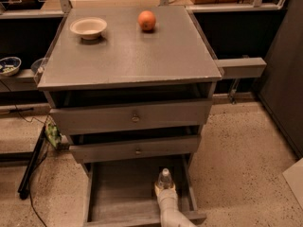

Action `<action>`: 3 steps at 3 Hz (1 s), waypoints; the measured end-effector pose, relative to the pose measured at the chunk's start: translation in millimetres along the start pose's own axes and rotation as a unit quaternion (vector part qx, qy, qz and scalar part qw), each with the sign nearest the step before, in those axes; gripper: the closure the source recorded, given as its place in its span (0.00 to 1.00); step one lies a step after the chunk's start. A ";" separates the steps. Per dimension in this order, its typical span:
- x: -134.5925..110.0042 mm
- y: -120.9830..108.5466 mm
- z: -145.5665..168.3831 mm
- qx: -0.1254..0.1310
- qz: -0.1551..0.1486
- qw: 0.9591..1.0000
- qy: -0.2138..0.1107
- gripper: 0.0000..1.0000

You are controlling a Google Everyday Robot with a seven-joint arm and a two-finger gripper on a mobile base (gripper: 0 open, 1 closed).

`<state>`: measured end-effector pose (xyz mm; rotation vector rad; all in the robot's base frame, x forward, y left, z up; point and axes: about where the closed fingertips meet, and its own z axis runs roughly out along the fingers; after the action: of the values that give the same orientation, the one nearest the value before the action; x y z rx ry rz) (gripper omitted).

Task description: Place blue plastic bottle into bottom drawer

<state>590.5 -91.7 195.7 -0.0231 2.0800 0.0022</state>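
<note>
A grey cabinet [128,56] stands on a speckled floor, and its bottom drawer [118,195] is pulled out toward the camera, so its flat grey floor shows. The blue plastic bottle [164,177] stands upright inside this drawer, near the right edge and about halfway between the back and the front lip. Its white cap points up. The gripper [164,189] reaches in over the front right corner of the drawer on a pale arm [171,214]. It is down low inside the drawer, and its jaws are closed around the bottom part of the bottle, so only the top part of the bottle shows above them. I cannot tell if the bottle's base touches the drawer floor. Above are two more drawers with small knobs, the top drawer [94,119] and the middle drawer [104,151], each pulled out only a little. On top of the cabinet sit two things, well apart from each other: a pale bowl [88,27] near the back left corner and an orange [147,20] near the back edge, just right of the middle.
</note>
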 end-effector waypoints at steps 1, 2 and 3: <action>6.1 -4.7 -0.3 0.004 0.011 1.000 0.008 1.00; 35.5 -19.4 -6.4 0.011 0.031 0.999 0.005 1.00; 39.0 -19.3 -6.0 0.009 0.030 0.999 0.009 1.00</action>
<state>566.6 -111.7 164.7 0.0497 2.0970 0.0190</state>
